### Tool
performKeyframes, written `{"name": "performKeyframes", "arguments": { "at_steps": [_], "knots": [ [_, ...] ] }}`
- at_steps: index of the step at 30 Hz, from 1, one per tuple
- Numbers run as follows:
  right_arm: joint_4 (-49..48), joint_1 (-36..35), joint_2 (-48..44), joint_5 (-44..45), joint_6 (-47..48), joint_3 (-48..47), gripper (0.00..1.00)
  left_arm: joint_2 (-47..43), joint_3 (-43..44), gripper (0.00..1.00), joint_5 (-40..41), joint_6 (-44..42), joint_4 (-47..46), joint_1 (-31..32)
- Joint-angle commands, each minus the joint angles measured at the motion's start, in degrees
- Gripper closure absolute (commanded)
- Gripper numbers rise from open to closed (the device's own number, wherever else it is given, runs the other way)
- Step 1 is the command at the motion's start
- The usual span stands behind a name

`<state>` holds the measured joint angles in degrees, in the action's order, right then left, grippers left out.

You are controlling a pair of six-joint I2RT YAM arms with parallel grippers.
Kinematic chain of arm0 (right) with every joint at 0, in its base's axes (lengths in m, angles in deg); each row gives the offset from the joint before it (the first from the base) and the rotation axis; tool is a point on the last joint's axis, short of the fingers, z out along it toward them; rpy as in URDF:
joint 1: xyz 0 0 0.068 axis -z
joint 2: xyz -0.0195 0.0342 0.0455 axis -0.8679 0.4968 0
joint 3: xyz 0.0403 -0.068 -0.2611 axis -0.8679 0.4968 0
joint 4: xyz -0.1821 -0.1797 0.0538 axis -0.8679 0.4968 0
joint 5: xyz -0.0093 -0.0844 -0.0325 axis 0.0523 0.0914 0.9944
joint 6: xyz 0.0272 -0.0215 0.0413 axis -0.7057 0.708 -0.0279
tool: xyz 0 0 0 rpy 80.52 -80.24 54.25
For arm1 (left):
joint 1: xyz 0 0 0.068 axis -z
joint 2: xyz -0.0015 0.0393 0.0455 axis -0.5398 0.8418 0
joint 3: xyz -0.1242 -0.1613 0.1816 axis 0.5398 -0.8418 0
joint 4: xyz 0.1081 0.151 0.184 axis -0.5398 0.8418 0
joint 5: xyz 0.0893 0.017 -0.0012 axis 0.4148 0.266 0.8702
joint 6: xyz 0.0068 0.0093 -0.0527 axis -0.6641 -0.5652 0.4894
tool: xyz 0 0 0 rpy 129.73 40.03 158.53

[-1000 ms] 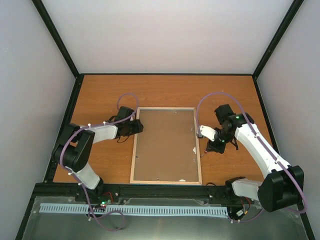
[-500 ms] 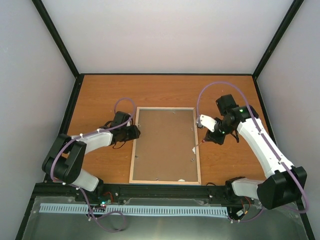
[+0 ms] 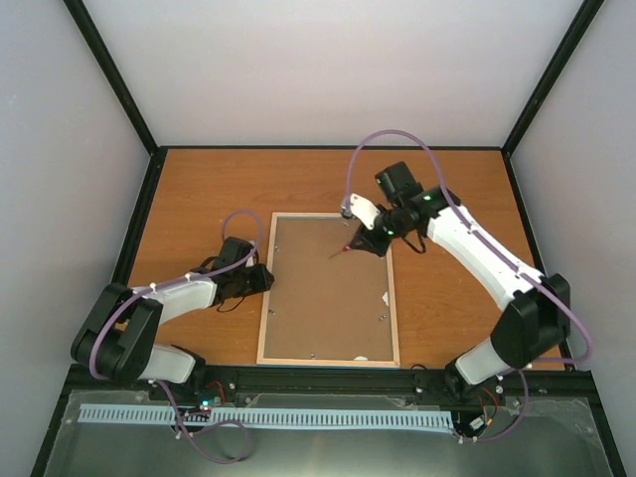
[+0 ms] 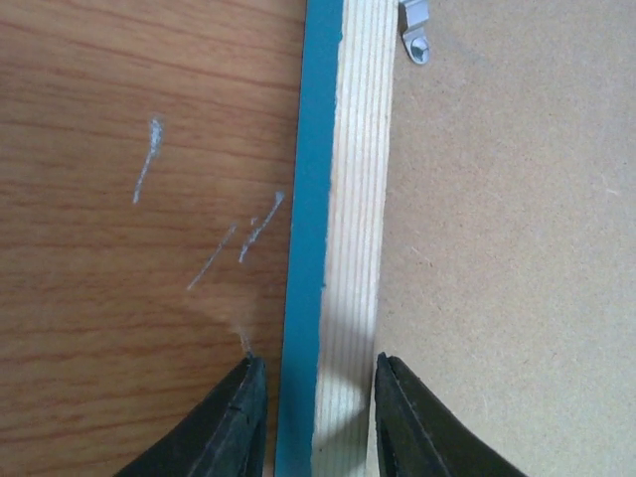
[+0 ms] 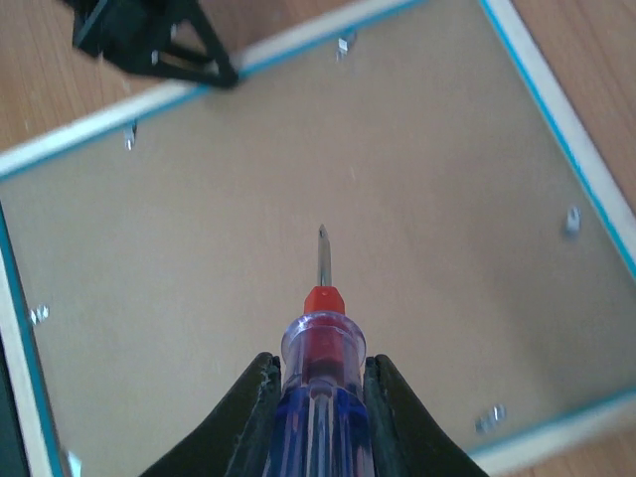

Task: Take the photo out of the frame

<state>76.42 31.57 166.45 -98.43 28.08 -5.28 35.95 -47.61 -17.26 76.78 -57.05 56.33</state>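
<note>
The frame lies face down on the table, pale wood rim up and turquoise edge showing. A plain brown backing board fills it, so the photo is hidden. My left gripper is at the frame's left rim. Its jaws stand open astride the rim, with a thin gap on the outer side. My right gripper hovers over the board's upper part, shut on a screwdriver with a clear blue handle and red collar. The tip points at the board.
Small metal clips sit along the rim's inner edge. White scraps lie near the right rim and the bottom rim. Black corner posts and white walls enclose the wooden table.
The right arm swung from beside the frame's right rim up and left over the backing board, carrying the screwdriver. The left gripper slid nearer along the left rim and its jaws narrowed.
</note>
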Motion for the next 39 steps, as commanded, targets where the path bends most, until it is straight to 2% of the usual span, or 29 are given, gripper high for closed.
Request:
{"name": "performKeyframes", "arguments": {
  "at_steps": [1,8,11,20,32,39],
  "knots": [
    [-11.5,-3.6,5.7,-3.9,-10.6,-3.8,0.97,-1.1,-2.2,0.69,-0.6,1.6,-0.1,0.9],
    [-16.2,-8.1,17.9,-3.9,-15.1,-11.4,0.97,-1.5,-3.7,0.72,-0.8,2.1,-1.2,1.2],
    [-16.1,-9.0,22.5,-6.0,-16.0,-14.9,0.97,-1.4,-3.9,0.74,-0.9,2.2,-1.6,1.4],
    [-14.3,-10.9,33.1,-2.3,-19.1,-24.1,0.97,-1.1,-4.0,0.79,-1.0,2.8,-2.2,1.9],
    [-11.8,-11.0,33.7,6.4,-21.2,-25.1,0.97,0.5,-4.2,0.82,-0.8,3.1,-3.6,2.3],
    [-9.5,-10.9,26.4,3.6,-20.7,-20.9,0.97,1.6,-1.9,0.84,0.6,1.1,-2.7,2.3]
  ]
}}
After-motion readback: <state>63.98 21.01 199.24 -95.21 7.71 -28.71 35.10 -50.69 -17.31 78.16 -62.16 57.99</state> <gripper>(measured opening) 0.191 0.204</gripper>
